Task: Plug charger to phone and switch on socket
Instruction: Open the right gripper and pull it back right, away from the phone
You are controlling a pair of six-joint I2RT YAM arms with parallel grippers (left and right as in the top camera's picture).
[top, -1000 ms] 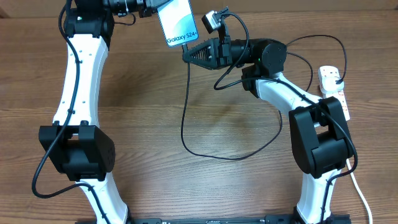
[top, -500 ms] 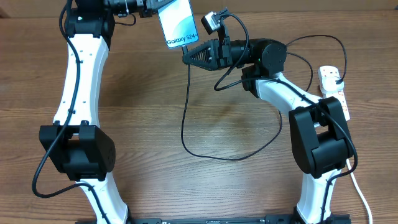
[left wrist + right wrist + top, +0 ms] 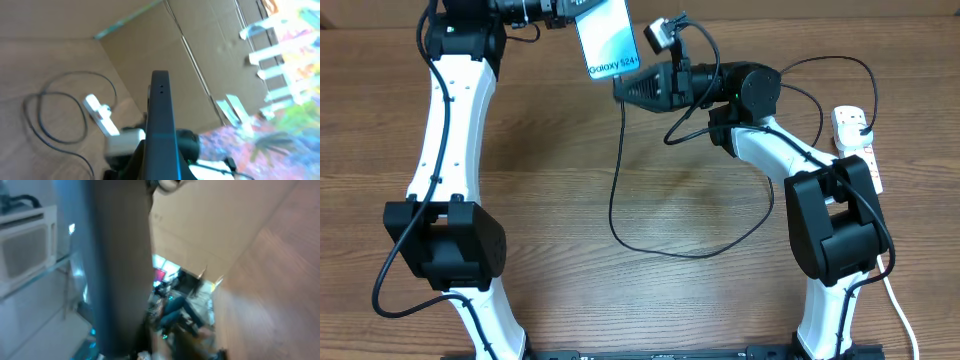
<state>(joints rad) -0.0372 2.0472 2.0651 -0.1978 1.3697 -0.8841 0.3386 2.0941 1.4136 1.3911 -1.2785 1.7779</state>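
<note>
The left pincer [image 3: 568, 10] is clamped on the phone [image 3: 607, 38], whose lit screen faces up. The tips of the right pincer [image 3: 622, 88] sit at the phone's lower edge; I cannot tell whether they are spread or pinching. Just beneath them the charger [image 3: 616, 190] drops and loops over the table [image 3: 560, 200]. The socket [image 3: 855, 140] lies well apart, to the right.
</note>
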